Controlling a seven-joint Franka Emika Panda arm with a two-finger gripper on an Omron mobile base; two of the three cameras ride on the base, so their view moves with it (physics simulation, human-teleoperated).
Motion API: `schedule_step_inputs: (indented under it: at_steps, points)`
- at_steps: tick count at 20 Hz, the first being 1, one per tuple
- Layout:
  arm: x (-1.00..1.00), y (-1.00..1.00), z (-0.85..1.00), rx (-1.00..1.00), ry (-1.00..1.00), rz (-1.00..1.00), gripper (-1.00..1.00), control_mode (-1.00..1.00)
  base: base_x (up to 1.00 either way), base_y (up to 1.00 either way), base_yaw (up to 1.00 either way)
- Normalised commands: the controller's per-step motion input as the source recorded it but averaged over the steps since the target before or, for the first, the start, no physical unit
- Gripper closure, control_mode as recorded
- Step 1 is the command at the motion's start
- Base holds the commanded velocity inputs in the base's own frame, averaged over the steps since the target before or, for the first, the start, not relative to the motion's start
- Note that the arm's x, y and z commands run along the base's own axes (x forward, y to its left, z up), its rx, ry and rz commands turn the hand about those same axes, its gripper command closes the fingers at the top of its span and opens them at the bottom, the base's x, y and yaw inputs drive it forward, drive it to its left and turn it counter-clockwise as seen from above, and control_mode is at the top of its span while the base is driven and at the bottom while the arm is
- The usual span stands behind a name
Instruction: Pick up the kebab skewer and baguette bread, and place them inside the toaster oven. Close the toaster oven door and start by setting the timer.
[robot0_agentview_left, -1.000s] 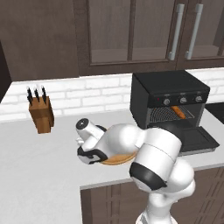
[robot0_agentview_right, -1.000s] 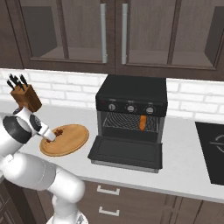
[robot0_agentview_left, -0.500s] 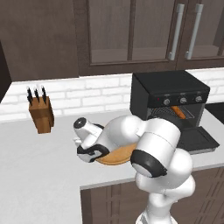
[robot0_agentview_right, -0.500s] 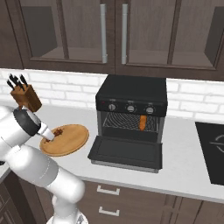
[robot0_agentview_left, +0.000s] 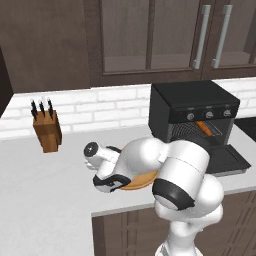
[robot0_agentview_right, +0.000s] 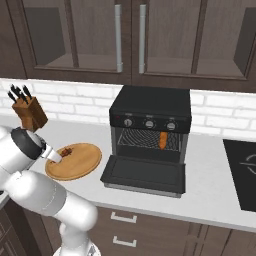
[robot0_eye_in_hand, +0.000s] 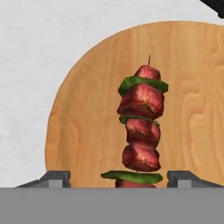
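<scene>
The kebab skewer (robot0_eye_in_hand: 141, 124), red meat chunks with green slices, lies on the round wooden plate (robot0_eye_in_hand: 87, 113). My gripper (robot0_eye_in_hand: 119, 179) is open low over the plate, one fingertip on each side of the skewer's near end. From the right base view, the gripper (robot0_agentview_right: 56, 157) sits at the plate's (robot0_agentview_right: 80, 167) left side by the skewer (robot0_agentview_right: 66, 151). The black toaster oven (robot0_agentview_right: 150, 107) stands to the right with its door (robot0_agentview_right: 145, 175) dropped open. The baguette bread (robot0_agentview_right: 163, 141) lies on the rack inside and is also seen as the baguette (robot0_agentview_left: 204, 128) in the toaster oven (robot0_agentview_left: 192, 100).
A wooden knife block (robot0_agentview_right: 29, 111) stands at the back left of the grey counter (robot0_agentview_right: 205, 190). A dark cooktop (robot0_agentview_right: 245, 175) lies at the far right. Wall cabinets (robot0_agentview_right: 130, 35) hang above. The open oven door ends short of the counter's front edge.
The hand has stayed low over the plate by the skewer, with only small shifts. The arm's upper links have swung a little. Skewer and baguette lie where they were.
</scene>
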Motion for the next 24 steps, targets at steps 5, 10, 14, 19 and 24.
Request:
schedule_step_inputs:
  at_steps: [5,10,14,19,24]
  points:
    - [-0.07,-0.34,-0.16,0.0,-0.06,0.0,1.0,-1.0,0.0,0.0,0.0]
    - [0.0,-0.13,-0.27,0.01,0.0,0.0,1.0,-1.0,0.0,0.0,0.0]
    - [0.0,-0.13,-0.17,0.0,0.0,0.0,1.0,-1.0,0.0,0.0,0.0]
    - [-0.18,-0.18,0.49,0.0,-0.03,-0.04,1.0,-1.0,0.0,0.0,0.0]
    - [-0.29,-0.01,1.0,0.0,0.01,-0.03,1.0,-1.0,0.0,0.0,0.0]
